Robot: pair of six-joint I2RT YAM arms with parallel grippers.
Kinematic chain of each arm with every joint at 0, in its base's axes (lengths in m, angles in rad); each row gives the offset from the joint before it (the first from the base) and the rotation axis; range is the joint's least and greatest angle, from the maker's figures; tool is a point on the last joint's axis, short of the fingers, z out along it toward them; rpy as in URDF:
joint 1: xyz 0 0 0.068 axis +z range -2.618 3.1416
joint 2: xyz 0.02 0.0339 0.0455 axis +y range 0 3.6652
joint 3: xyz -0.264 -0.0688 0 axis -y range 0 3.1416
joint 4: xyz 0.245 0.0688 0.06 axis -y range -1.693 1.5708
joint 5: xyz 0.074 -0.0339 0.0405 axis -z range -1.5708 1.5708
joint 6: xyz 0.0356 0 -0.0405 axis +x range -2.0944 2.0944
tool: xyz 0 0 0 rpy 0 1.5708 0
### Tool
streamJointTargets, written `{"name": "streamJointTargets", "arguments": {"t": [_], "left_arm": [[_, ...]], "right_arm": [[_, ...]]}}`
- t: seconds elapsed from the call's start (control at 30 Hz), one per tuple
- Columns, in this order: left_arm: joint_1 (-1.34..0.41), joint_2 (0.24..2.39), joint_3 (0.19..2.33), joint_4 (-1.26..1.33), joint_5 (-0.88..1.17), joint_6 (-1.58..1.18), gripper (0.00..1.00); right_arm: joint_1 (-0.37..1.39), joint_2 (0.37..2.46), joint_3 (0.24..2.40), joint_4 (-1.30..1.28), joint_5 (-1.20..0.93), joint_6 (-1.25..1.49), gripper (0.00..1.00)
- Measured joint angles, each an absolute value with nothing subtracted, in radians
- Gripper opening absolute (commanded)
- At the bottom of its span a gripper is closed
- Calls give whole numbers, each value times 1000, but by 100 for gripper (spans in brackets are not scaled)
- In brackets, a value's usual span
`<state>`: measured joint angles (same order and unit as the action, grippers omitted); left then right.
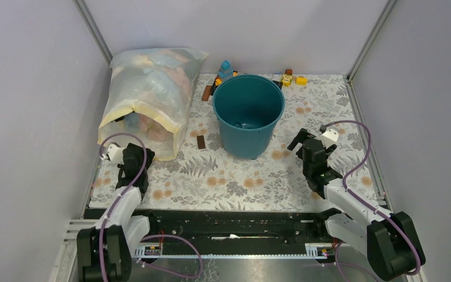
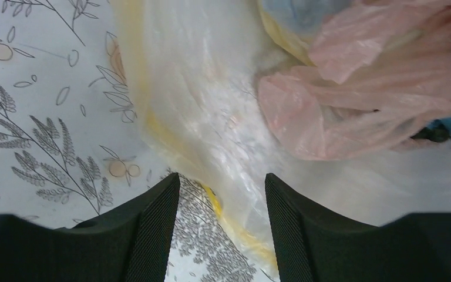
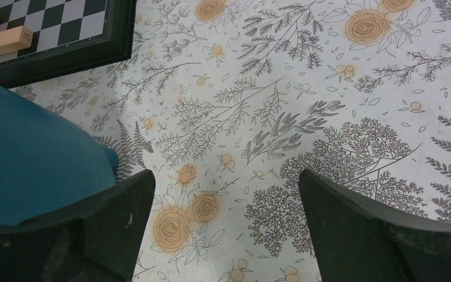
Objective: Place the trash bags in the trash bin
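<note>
A floral-printed bench between pale grey walls is being used as the work surface, with the teal trash bin standing upright near its middle and nothing pink being seen inside it. The trash bags, pale pink and crumpled, are being contained in the cloudy sack lying left of the bin, its mouth facing the arms. The left end effector is being hovered at that mouth, fingers apart and clamped on nothing, with the sack's yellowish lip lying beneath them. By judgement, it is best pushed deeper past the lip, so that only pink film is being pinched. The right end effector is being held wide apart and empty just right of the bin. One bin, one sack and two end effectors are being counted. At least two pink folds are showing, but the number of bags cannot be told.
</note>
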<state>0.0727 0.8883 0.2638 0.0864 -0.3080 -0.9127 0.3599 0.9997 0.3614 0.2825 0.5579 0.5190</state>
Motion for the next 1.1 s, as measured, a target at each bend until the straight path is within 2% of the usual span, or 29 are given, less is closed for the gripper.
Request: {"name": "streamJointTargets", "arguments": {"t": [0.1,0.33,0.57,0.7,0.77,0.83,0.87,0.97,1.03,1.1], "left_arm": [[112,967,269,137,-274,-915,67],[117,1166,360,249,-129,-918,71],[117,1233,405,349,-59,-955,72],[117,1328,450,399,-32,-976,81],[117,1384,465,426,-13,-998,80],[117,1423,468,451,1,-1019,73],[117,1439,470,461,6,-1027,66],[117,1502,485,495,18,-1057,32],[117,1552,502,529,27,-1062,3],[117,1589,516,554,36,-1075,0]], "right_arm": [[360,1001,362,282,555,517,100],[360,1009,361,296,537,512,100],[360,1010,361,302,528,508,100],[360,1010,361,308,509,505,100],[360,1010,361,309,504,504,100],[360,1010,361,310,502,501,100],[360,1010,361,312,502,501,100],[360,1011,361,318,501,500,100],[360,1012,361,320,493,498,100],[360,1012,361,321,482,496,100]]}}
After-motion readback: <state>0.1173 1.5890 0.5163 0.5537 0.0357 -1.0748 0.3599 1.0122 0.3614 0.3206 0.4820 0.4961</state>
